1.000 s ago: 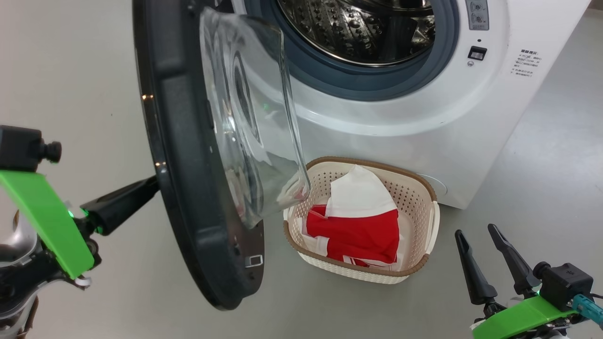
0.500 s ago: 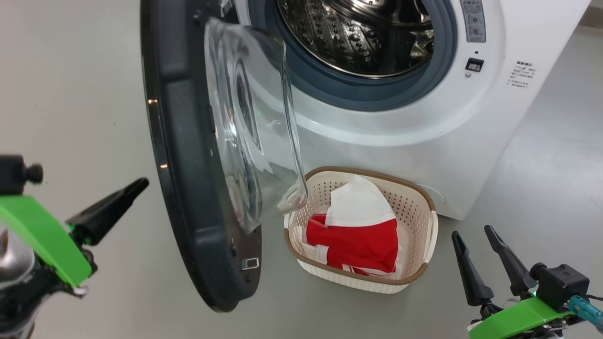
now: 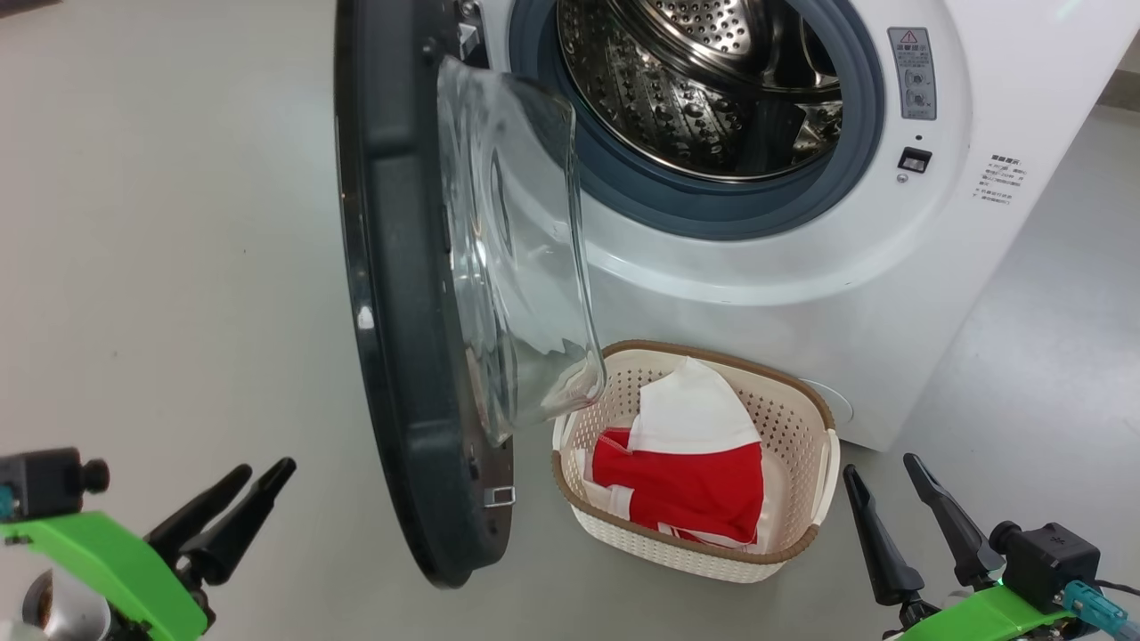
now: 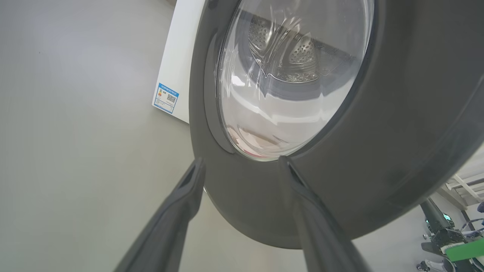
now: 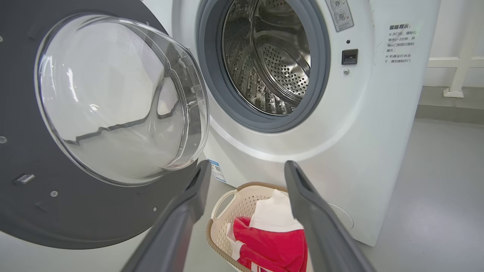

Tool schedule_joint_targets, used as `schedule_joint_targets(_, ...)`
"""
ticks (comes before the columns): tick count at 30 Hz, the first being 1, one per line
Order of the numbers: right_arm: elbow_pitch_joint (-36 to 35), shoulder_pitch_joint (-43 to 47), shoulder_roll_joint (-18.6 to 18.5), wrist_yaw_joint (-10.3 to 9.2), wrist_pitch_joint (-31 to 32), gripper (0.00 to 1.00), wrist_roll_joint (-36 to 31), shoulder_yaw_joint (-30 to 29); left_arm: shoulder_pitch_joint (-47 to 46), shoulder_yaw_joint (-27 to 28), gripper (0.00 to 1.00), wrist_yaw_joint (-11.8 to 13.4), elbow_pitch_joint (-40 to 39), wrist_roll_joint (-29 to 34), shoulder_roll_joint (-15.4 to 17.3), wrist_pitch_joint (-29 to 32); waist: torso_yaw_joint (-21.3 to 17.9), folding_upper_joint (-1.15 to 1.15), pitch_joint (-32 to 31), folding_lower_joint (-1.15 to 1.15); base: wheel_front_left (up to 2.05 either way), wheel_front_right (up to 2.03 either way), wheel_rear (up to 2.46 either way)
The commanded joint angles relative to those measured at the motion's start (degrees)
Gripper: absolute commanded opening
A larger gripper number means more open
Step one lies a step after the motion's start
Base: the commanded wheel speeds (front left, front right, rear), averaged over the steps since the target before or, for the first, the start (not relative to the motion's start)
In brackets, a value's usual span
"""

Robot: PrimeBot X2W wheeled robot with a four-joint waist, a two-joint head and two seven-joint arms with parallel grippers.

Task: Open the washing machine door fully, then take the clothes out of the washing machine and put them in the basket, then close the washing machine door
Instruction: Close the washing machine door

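washing machine (image 3: 802, 294): white, small dark printed labels (image 3: 1002, 181) | drum (image 3: 677, 98): steel, dotted with holes | rubber ring (image 3: 704, 206): grey-blue | washing machine door (image 3: 392, 267): black rim, clear glass | basket (image 3: 795, 405): cream, perforated, brown woven-look rim | clothes (image 3: 686, 481): red with white parts | floor (image 3: 160, 267): plain pale grey

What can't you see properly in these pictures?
- Head view: the top edge cuts off the drum of the washing machine.
- Head view: the washing machine door glass blurs the basket at its back-left corner.
- Right wrist view: the bottom edge cuts off the clothes.
- Head view: the printed label is too small to read.
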Motion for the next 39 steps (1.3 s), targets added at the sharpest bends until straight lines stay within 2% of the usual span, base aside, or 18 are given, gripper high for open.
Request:
schedule_joint_targets(1,-1.32,-0.62,-0.63,0.37,-0.37,1.0,0.25,1.13,-1.12,2.3,1.0,-0.38,-0.24,-0.42,2.76,-1.48,0.19,0.0,-0.13,0.0,0.0,0.0,0.0)
schedule_joint_targets(8,-1.18,-0.6,-0.49,0.37,-0.37,1.0,0.24,1.49,2.14,0.77,1.0,-0.38,2.85,0.21,1.24,-10.1,0.17,0.0,-0.25,0.0,0.0,0.0,0.0)
schedule_joint_targets(14,-1.32,-0.46,-0.69,0.37,-0.37,1.0,0.36,1.33,4.84,-0.79,1.0,-0.38,7.31,3.68,-0.74,-19.57,-0.46,0.0,-0.01,0.0,0.0,0.0,0.0)
schedule_joint_targets(19,-1.56,-0.41,-0.89,0.37,-0.37,1.0,0.28,0.61,5.26,0.75,1.0,-0.38,11.23,7.33,-3.87,-22.16,-0.56,0.0,0.53,0.0,0.0,0.0,0.0)
schedule_joint_targets(23,-1.57,-0.55,-0.98,0.37,-0.37,1.0,0.19,0.26,5.64,8.05,1.0,-0.38,12.61,13.4,-7.72,-22.3,-0.81,0.0,0.77,0.0,0.0,0.0,0.0)
schedule_joint_targets(31,-1.61,-0.78,-0.72,0.37,-0.37,1.0,0.11,-0.28,9.96,22.55,1.0,-0.38,9.81,32.12,-16.64,-22.32,-1.65,0.0,0.92,0.0,0.0,0.0,0.0)
schedule_joint_targets(39,-1.71,-1.02,-0.49,0.37,-0.37,1.0,-0.02,-0.78,13.77,29.95,1.0,-0.38,2.11,49.24,-23.84,-22.33,-2.29,0.0,1.06,0.0,0.0,0.0,0.0)
